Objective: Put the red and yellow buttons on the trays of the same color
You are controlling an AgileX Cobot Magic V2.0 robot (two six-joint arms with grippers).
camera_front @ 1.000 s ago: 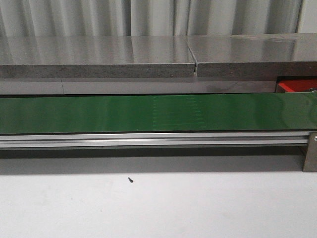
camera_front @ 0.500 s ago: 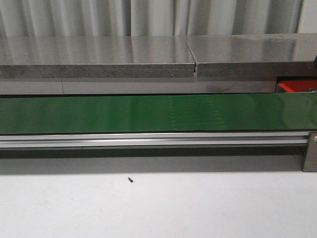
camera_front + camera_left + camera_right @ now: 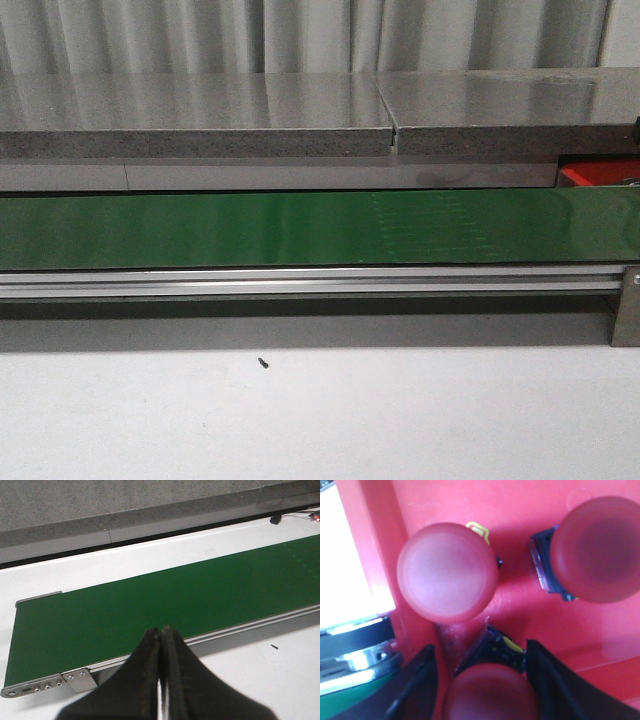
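Right gripper (image 3: 480, 680), jaws wide around 1 of 3 red buttons (image 3: 489, 692) in the red tray (image 3: 520, 510) at the table's right edge, should lift straight up without nudging neighbours.

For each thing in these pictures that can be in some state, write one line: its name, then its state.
left gripper: shut, empty, above the near edge of the belt.
right gripper: open, a red button between its fingers.
green belt: bare, no buttons on it.
red tray: holds three red buttons.
red button between the fingers: lying in the tray.
two other red buttons: resting in the tray, apart.
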